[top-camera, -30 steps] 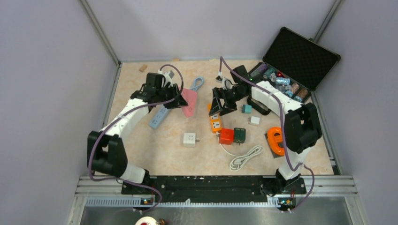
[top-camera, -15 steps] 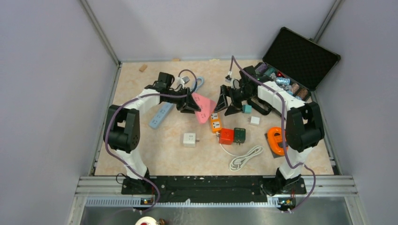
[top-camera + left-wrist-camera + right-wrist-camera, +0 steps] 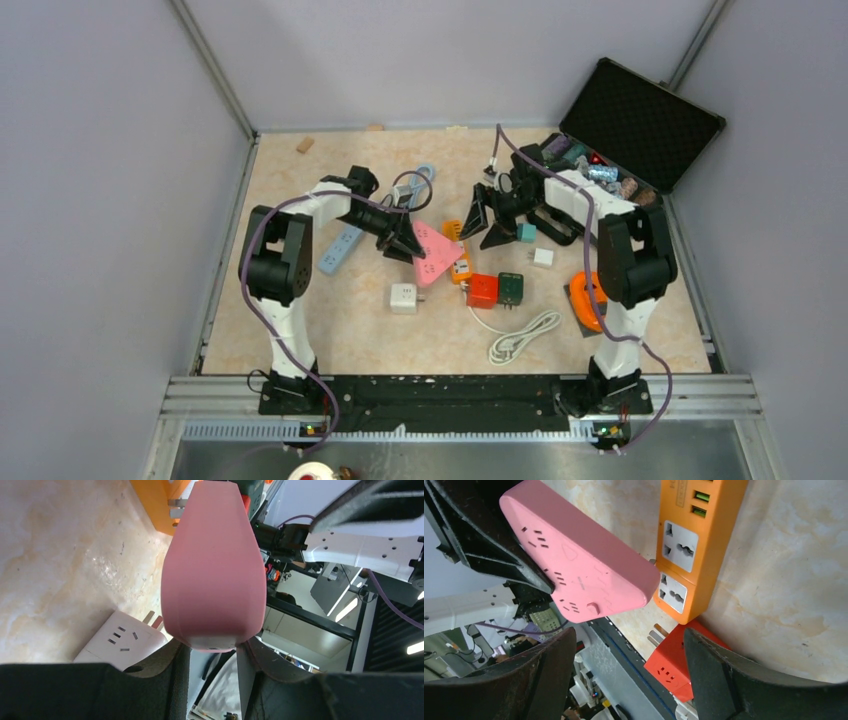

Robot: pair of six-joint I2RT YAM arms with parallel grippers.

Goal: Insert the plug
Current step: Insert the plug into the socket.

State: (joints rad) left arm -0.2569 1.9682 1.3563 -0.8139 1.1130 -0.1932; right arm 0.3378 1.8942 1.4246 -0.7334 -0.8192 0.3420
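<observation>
- Task status: early stage, by my reading. No plug is seated in any outlet that I can see, so the insertion itself is not yet done.
- Done so far: the left gripper (image 3: 212, 666) is clamped on one side of the pink socket block (image 3: 432, 255) and holds it up over the middle of the table (image 3: 300, 300).
- Location of the block: between the two arms, its free corner just beside the orange power strip (image 3: 681, 555). Whether the two touch cannot be told.
- Right gripper (image 3: 629, 636): jaws stand wide apart with nothing between them. It hovers near the orange power strip and the red adapter (image 3: 676, 667).
- Remaining, as a judgement: a plug must be picked up, lined up with an outlet and pushed home. Loose candidates lie near: the red adapter, the green adapter (image 3: 511, 287), the white adapter (image 3: 120, 640) and the white cable (image 3: 520, 338). Which one is meant cannot be told.
- Orientation of the block: it is a rounded triangle, so its long axis is weak. The line from the gripped side to the free corner runs from the left arm toward the right arm.
- Outlet face: turned up and toward the right wrist camera, where slots and a button show. The left wrist camera sees only a plain pink surface.
</observation>
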